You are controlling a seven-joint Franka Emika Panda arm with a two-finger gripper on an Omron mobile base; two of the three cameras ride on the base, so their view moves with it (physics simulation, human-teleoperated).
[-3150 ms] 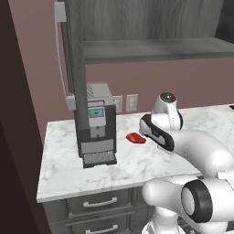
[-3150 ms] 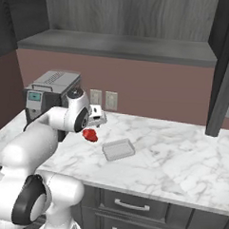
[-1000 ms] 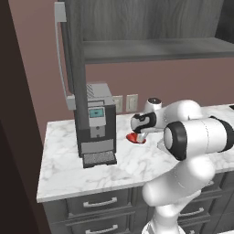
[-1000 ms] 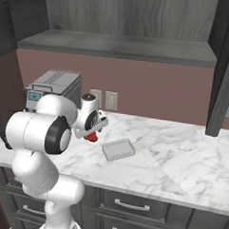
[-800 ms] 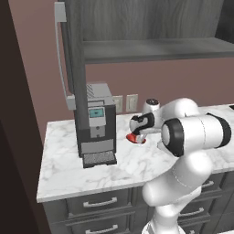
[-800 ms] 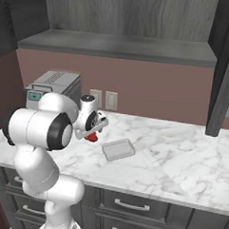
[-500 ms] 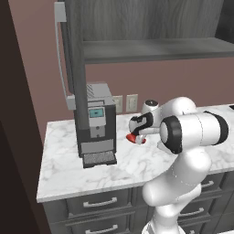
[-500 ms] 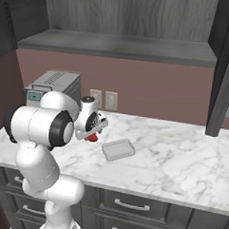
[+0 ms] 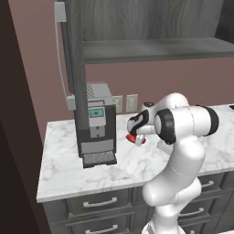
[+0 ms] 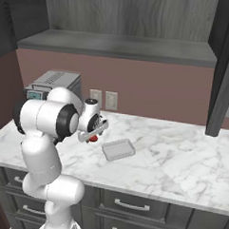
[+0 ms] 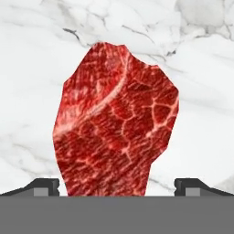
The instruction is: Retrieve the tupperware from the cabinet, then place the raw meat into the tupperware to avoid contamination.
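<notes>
Gripper [image 11: 117,185] wide open, straddling raw meat [image 11: 116,121] on marble counter [image 10: 181,153], holding nothing. Tupperware [image 10: 118,149] just beside; coffee machine [image 9: 95,123] near; cabinet [image 9: 73,59] door open overhead.

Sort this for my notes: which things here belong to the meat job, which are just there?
Job: meat, tupperware, cabinet with door open, open pincer over the meat.
Just there: coffee machine, wall outlets, drawers.

A black and silver coffee machine [image 9: 94,125] stands at the back of the white marble counter [image 9: 68,169], near two pale wall outlets [image 9: 124,103], above grey drawers [image 10: 131,203], apparently curved-handled.
</notes>
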